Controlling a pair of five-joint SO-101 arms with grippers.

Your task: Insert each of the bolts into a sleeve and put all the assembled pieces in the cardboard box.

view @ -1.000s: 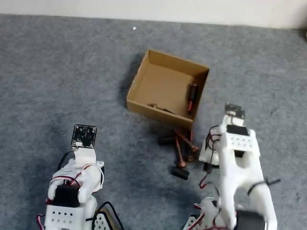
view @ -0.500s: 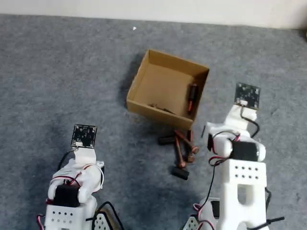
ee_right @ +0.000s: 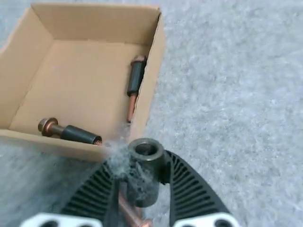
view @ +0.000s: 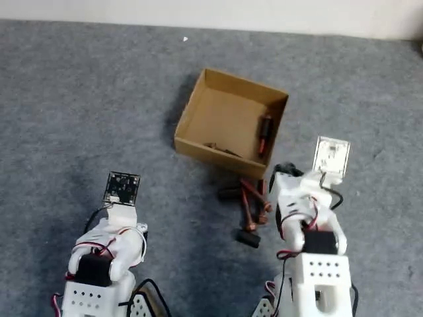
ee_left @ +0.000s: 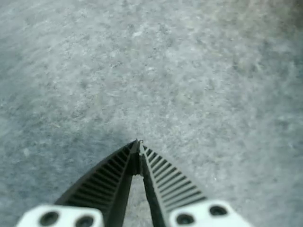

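My right gripper is shut on a black sleeve, held upright with its hole facing up, just outside the cardboard box. A copper bolt lies on the carpet under the sleeve. Two assembled pieces lie inside the box. In the high view the right gripper hangs to the right of the pile of loose bolts and sleeves in front of the box. My left gripper is shut on nothing, over bare carpet.
Grey carpet covers the whole floor. The left arm stands at the near left, well apart from the box and the pile. A pale wall edge runs along the far side.
The right arm has swung from the right of the pile forward, and now holds its gripper by the box's near right corner. The left arm shifted only slightly.
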